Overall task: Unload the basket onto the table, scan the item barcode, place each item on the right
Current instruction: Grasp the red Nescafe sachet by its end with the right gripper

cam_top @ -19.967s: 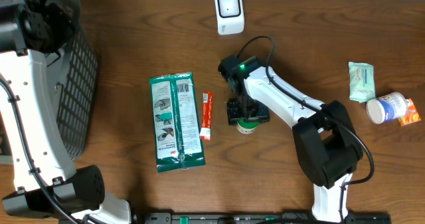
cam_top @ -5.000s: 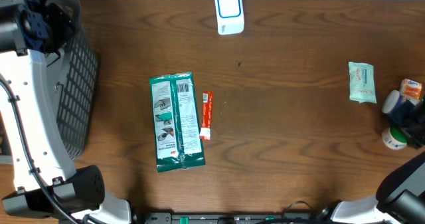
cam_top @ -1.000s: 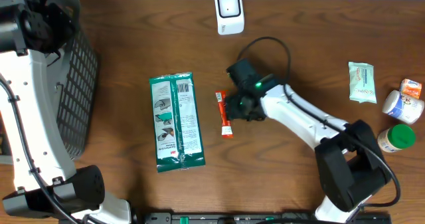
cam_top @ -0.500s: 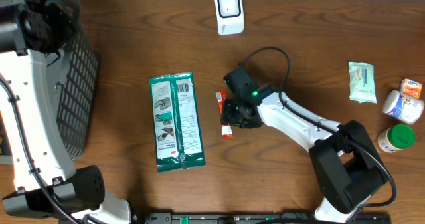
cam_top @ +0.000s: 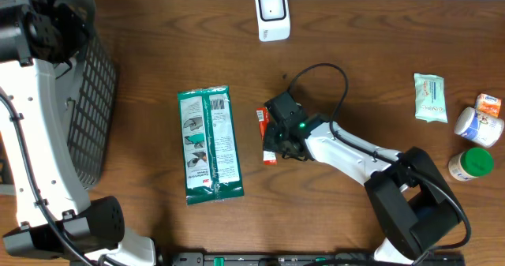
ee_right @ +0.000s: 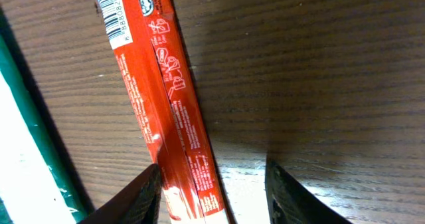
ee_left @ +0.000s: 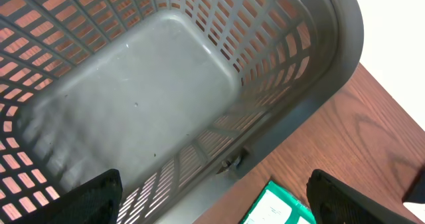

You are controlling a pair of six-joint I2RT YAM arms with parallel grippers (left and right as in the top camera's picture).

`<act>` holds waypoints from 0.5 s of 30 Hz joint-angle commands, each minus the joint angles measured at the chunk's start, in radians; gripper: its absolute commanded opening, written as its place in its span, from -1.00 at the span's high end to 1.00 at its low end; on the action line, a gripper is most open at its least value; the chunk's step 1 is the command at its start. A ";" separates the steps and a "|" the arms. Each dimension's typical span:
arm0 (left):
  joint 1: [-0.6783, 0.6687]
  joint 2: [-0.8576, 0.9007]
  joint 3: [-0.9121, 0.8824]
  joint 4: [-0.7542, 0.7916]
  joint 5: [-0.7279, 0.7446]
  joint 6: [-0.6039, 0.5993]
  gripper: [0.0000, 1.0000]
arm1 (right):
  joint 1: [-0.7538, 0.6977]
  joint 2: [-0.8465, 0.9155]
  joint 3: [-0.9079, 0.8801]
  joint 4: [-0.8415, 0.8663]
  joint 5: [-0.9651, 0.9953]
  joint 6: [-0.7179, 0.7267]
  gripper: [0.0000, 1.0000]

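- The red stick [ee_right: 166, 98] is lying flat on the desk [cam_top: 158, 53]. It is just beside the big green pack [cam_top: 209, 144] and well apart from the white scanner [cam_top: 272, 13] at the far edge.
- From above, the right gripper [cam_top: 276, 140] is covering the stick's middle. Only its two ends are peeking out.
- Up close, the barcode [ee_right: 109, 4] is facing up, but the top edge of the picture is cutting it off. The stick's other end is running out at the bottom.
- The right jaws are standing spread, one on each side of the stick. They are not pinching it, and bare wood is showing between the stick and one jaw.
- The tiny print on the stick is too small to read.
- The left gripper [ee_left: 226, 201] is hanging over the grey basket [ee_left: 319, 64]. Its jaws are spread wide and holding nothing, and only their tips are showing in the bottom corners.
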 commanded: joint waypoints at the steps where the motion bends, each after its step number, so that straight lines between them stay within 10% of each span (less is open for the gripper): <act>1: 0.003 -0.008 0.005 -0.003 -0.013 0.002 -0.77 | 0.026 0.032 -0.042 -0.037 0.026 0.017 0.24; 6: 0.003 -0.008 0.005 -0.003 -0.013 0.002 -0.77 | 0.092 0.047 -0.042 -0.047 0.135 0.033 0.44; 10: 0.003 -0.008 0.005 -0.003 -0.013 0.002 -0.77 | 0.111 0.048 -0.042 -0.075 0.203 0.096 0.98; 15: 0.003 -0.008 0.005 -0.003 -0.013 0.002 -0.77 | 0.075 0.014 -0.014 -0.127 0.260 -0.074 0.98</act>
